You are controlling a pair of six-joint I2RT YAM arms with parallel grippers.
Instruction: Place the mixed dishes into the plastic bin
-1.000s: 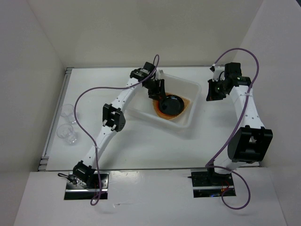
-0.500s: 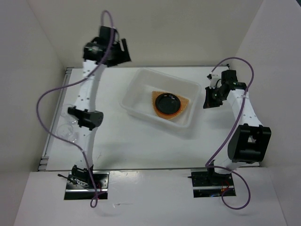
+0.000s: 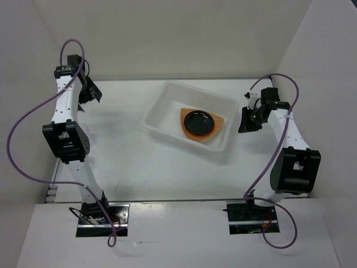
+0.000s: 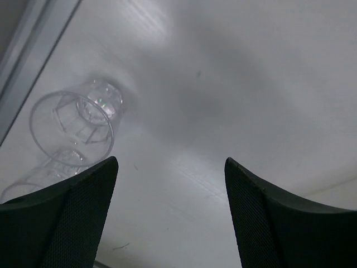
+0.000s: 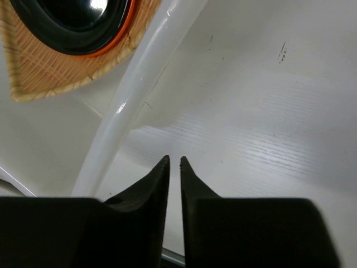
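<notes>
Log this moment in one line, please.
plastic bin: basket tray, orange plate, black plate; left fingers: open near clear cups; right fingers: empty

White table (image 3: 139,173) boxed in by plain white walls (image 3: 184,39).

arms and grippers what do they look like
The left arm and right arm are white links with black joint housings, each trailed by a looping purple cable. The left gripper and right gripper have two black wedge-shaped fingers.
</notes>
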